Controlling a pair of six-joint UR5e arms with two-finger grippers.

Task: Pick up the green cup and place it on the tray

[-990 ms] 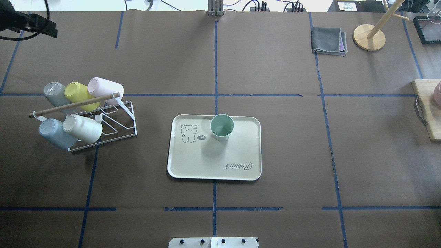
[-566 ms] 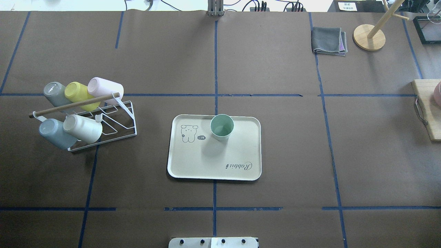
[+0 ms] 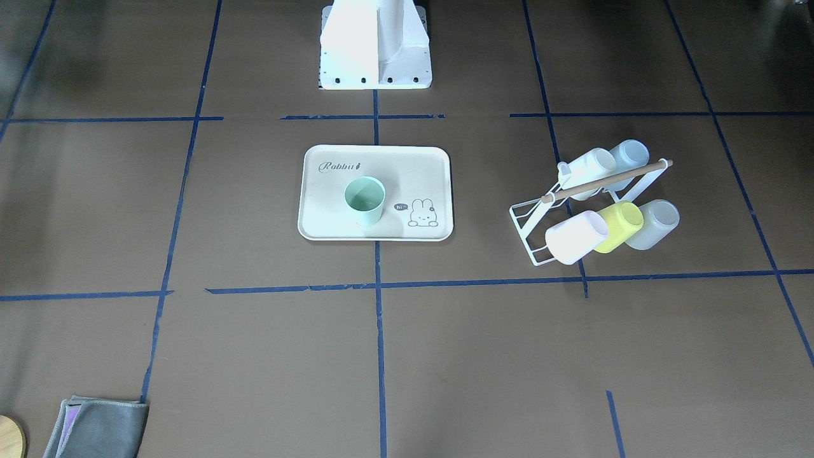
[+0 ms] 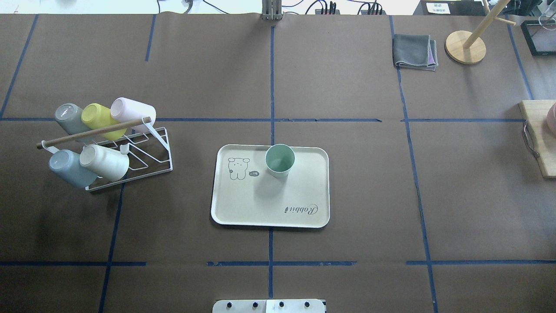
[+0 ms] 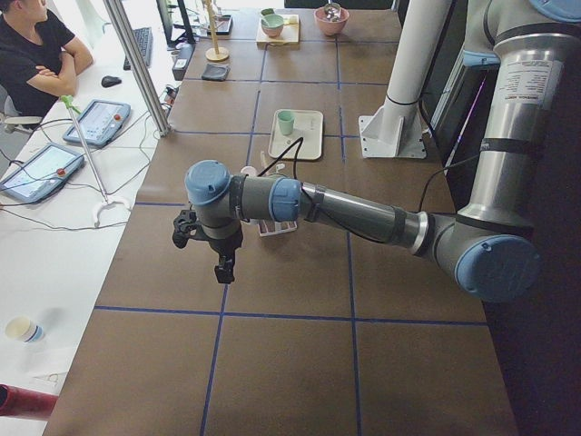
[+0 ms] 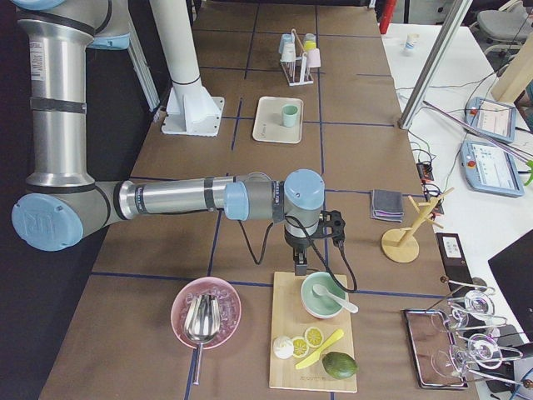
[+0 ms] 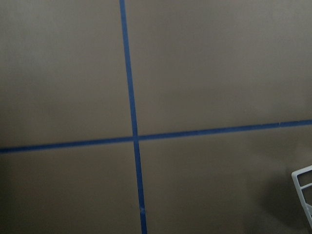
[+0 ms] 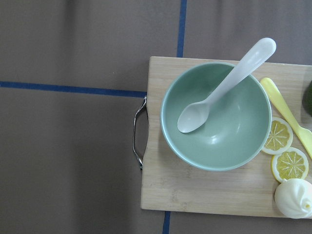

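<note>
Front: the smooth, tapered green cup stands upright on the cream, round-cornered tray. Overhead: it sits near the far rim, wire rack well apart leftward. Side views: left gripper and right gripper hang far off; open or closed, I cannot tell.

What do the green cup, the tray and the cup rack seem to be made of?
The green cup is probably plastic, matte: smooth, even pale colour, no glare. The tray is likely plastic too, matte cream, with a moulded rounded rim and a printed drawing. The rack is thin white wire, probably coated metal; its bar looks like wood by its brown colour.
</note>
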